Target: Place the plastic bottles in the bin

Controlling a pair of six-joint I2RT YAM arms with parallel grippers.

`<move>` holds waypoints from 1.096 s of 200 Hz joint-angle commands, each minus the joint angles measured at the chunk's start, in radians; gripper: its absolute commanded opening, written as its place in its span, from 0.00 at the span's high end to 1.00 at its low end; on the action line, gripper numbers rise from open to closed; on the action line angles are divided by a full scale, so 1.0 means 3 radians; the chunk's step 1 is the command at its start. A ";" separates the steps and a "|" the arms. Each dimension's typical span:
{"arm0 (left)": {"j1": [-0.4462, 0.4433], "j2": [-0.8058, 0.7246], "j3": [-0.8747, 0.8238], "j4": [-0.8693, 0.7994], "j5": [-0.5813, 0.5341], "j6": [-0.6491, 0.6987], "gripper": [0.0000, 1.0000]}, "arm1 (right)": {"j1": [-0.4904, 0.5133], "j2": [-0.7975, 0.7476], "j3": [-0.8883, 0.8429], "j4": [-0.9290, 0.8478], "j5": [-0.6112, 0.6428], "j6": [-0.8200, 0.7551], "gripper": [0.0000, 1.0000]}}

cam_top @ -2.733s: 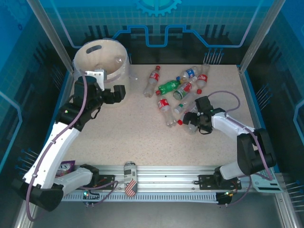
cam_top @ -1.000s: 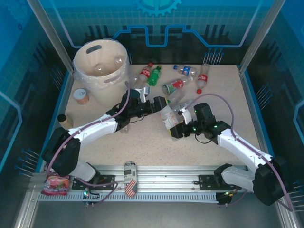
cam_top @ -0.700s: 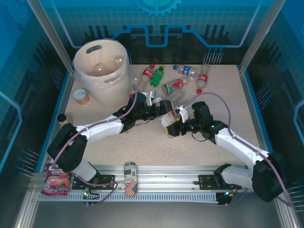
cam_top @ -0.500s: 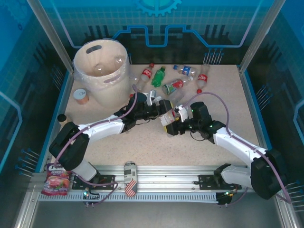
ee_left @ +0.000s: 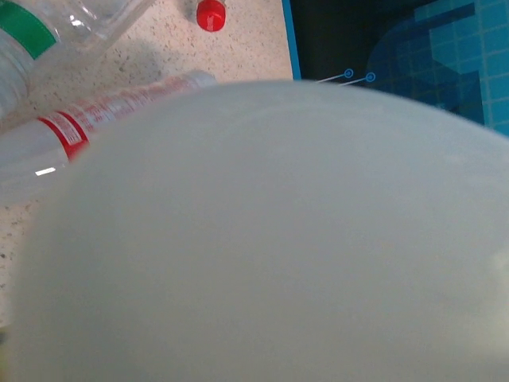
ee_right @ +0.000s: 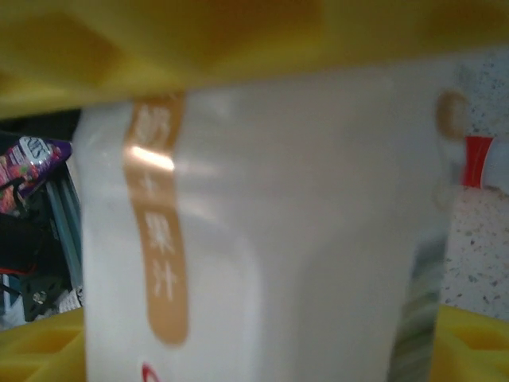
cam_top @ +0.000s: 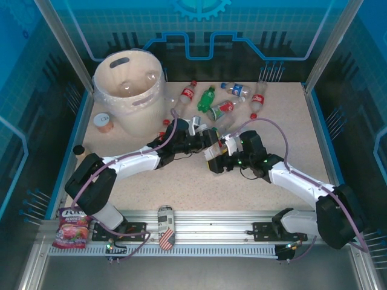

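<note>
Speckled tan table [cam_top: 151,187] holds bin [cam_top: 138,113]; blue walls [cam_top: 254,27].

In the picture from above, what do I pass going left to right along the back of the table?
White bin → red-label bottle → green bottle → blue-label bottle → second red-label bottle.

A striped can [cam_top: 165,228] sits by the near rail, snack packet [cam_top: 72,227] leftward.

Robot test cell, lab-type setup. Speckled table [cam_top: 181,187] boxed in by blue printed panels [cam_top: 202,9] and slanted metal posts [cam_top: 60,45]. Two white arms, left [cam_top: 130,162] and right [cam_top: 296,181], mounted on an aluminium rail [cam_top: 205,220]; purple cables [cam_top: 269,124] trailing.
</note>
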 commanded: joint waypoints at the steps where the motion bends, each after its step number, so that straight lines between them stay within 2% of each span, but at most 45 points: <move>1: -0.0021 0.0023 0.0122 0.0002 0.0095 -0.0003 0.41 | 0.0048 -0.0067 0.0100 -0.0005 0.0099 -0.0150 0.06; 6: -0.0015 0.0028 0.0123 -0.0011 0.0088 -0.0001 0.41 | 0.0045 -0.0113 0.0095 -0.0048 0.0167 -0.0197 0.00; 48: -0.0010 0.0030 0.0227 -0.0186 0.0011 0.0125 0.43 | -0.0126 -0.0604 -0.0015 -0.0208 0.0496 -0.0269 0.00; 86: -0.0010 0.0016 0.0383 -0.0399 -0.0046 0.0293 0.48 | -0.0381 -0.1026 -0.0144 -0.0326 0.0550 -0.0156 0.00; 103: -0.0008 -0.0013 0.0567 -0.0635 -0.0055 0.0506 0.54 | -0.0528 -0.1189 -0.0214 -0.0395 0.0668 -0.0059 0.00; 131: 0.0042 -0.0088 0.0980 -0.1058 -0.0095 0.0877 0.56 | -0.0668 -0.1301 -0.0237 -0.0670 0.1105 -0.0001 0.00; 165: 0.0399 -0.0102 0.1478 -0.1305 0.0175 0.0987 0.68 | -0.0733 -0.1271 -0.0242 -0.0784 0.1148 0.0061 0.00; 197: 0.0772 -0.0074 0.2291 -0.2037 0.0071 0.1486 0.80 | -0.0737 -0.1231 -0.0243 -0.0873 0.1193 0.0086 0.00; 219: 0.1141 -0.0077 0.2681 -0.2193 0.0145 0.1513 0.84 | -0.0744 -0.1219 -0.0276 -0.0898 0.1244 0.0101 0.00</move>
